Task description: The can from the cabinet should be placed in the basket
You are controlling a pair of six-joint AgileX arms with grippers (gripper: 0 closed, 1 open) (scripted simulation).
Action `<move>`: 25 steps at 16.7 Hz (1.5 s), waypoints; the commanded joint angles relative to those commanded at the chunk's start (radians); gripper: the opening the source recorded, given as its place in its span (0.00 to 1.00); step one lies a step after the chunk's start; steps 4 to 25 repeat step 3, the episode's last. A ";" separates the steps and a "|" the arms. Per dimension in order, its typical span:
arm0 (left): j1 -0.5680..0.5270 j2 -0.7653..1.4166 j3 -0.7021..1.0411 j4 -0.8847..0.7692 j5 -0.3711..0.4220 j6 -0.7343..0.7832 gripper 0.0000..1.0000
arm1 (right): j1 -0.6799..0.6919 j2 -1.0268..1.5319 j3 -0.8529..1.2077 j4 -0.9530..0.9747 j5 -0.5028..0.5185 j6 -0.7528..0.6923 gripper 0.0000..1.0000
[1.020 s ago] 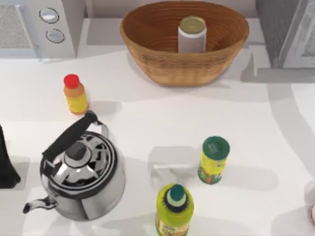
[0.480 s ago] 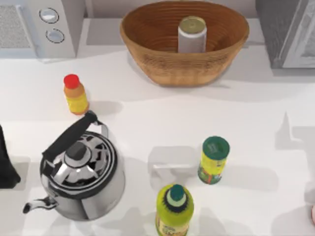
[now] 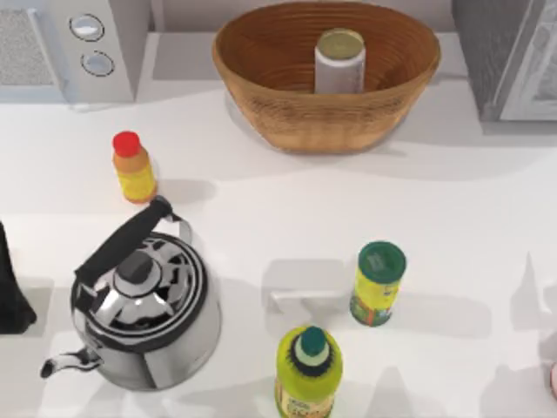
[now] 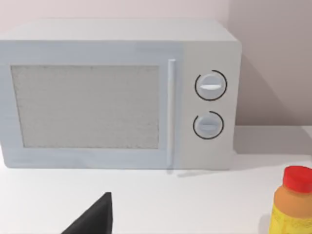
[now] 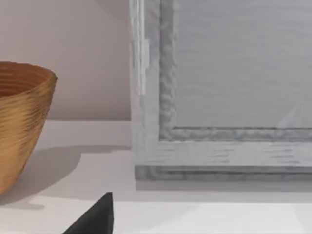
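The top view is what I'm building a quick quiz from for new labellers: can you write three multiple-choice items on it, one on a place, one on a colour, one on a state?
1. Where is the can?
A. inside the basket
B. beside the kettle
C. in front of the microwave

2. What colour is the cap of the small bottle at the table's left?
A. green
B. red
C. white

3. How does the can stand?
A. on its side
B. upside down on the table
C. upright

Answers:
1. A: the brown woven wall rings the can on all sides.
2. B: its cap is red above a yellow body, unlike the green-lidded shaker.
3. C: its flat gold top faces the overhead camera.
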 joint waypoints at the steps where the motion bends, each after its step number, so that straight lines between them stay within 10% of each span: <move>1: 0.000 0.000 0.000 0.000 0.000 0.000 1.00 | -0.004 -0.016 -0.017 0.006 -0.005 0.000 1.00; 25: 0.000 0.000 0.000 0.000 0.000 0.000 1.00 | -0.006 -0.023 -0.023 0.008 -0.007 0.000 1.00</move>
